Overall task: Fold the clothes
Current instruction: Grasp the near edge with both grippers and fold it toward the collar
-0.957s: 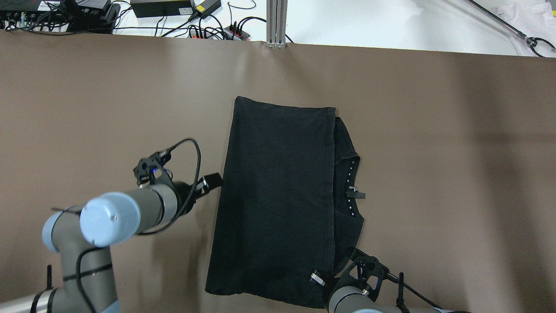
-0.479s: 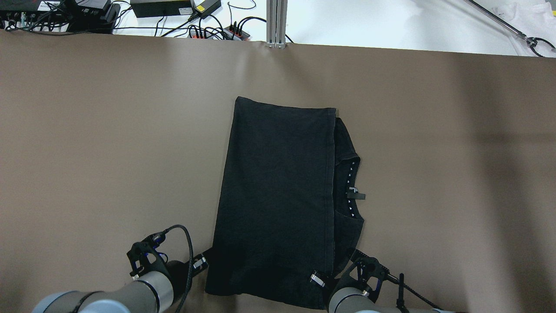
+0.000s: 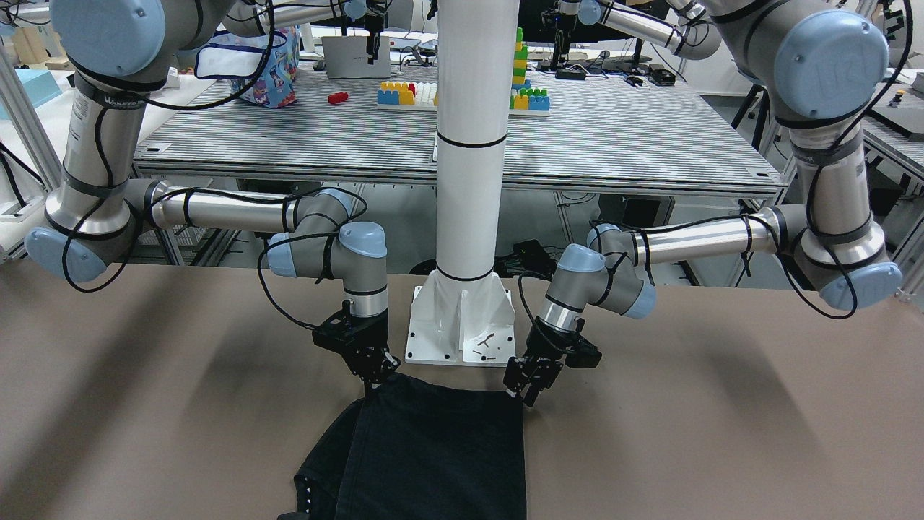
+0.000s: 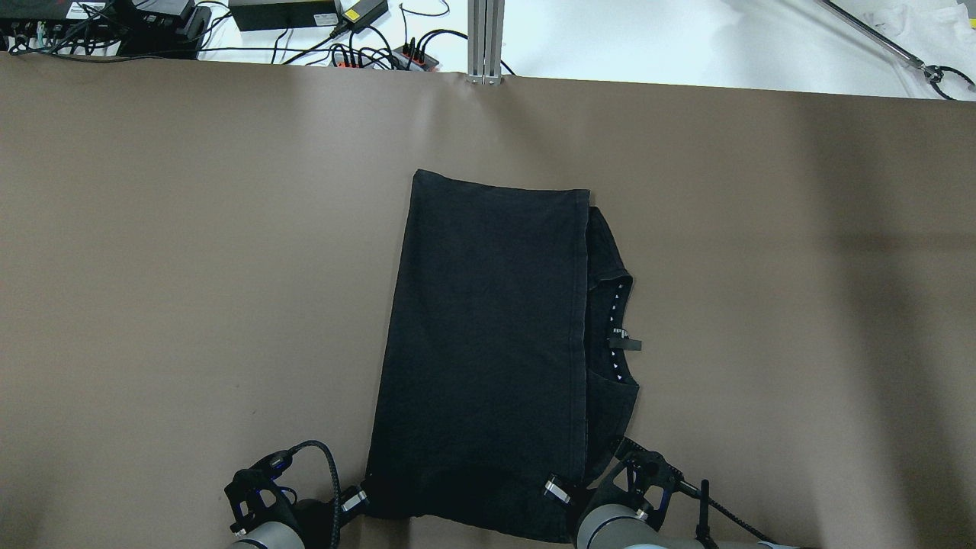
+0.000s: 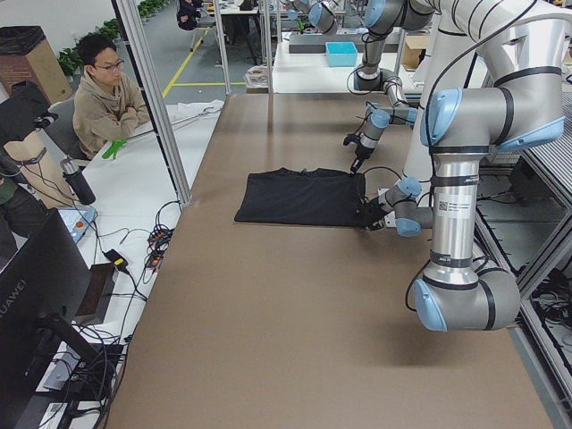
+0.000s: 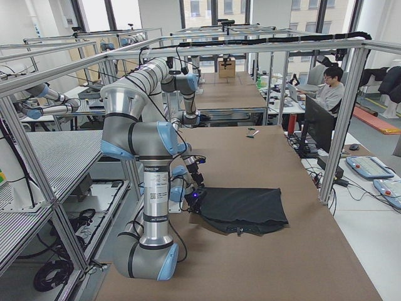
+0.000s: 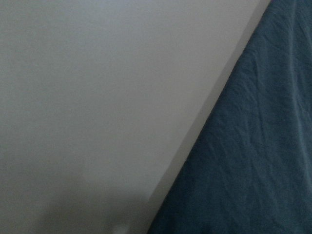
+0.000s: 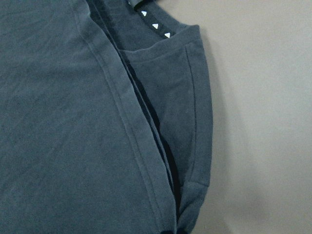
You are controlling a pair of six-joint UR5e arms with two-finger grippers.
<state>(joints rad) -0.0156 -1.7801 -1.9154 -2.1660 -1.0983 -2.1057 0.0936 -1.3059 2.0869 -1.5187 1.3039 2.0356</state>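
While the right gripper [image 4: 555, 488] holds its post at the 5 o'clock corner of the clothes [image 4: 488, 343], the left gripper [image 4: 354, 499] has swept down from the middle of the 9 o'clock edge and now sits right at the 7 o'clock corner. That squares things up: both arms are at the near hem, one per corner, and I'd judge the next fold, near end carried toward 12 o'clock, is about to be set up.

From across the table the left gripper's fingers look apart, poised just beside the fabric and not yet biting. The right gripper's fingers look closed together on their corner, one tip resting on top of the cloth.

Now the garment itself: plain black, lying flat in the middle of the brown table [image 4: 152, 229], its long axis running 12 to 6 in the overhead view. It is already folded lengthwise, with a stitched hem [image 4: 579, 343] along the 3 o'clock side. Beyond that hem, a neckline [image 4: 619, 328] with small white triangles peeks out. A few soft ripples show near the 6 o'clock end; elsewhere it lies smooth.
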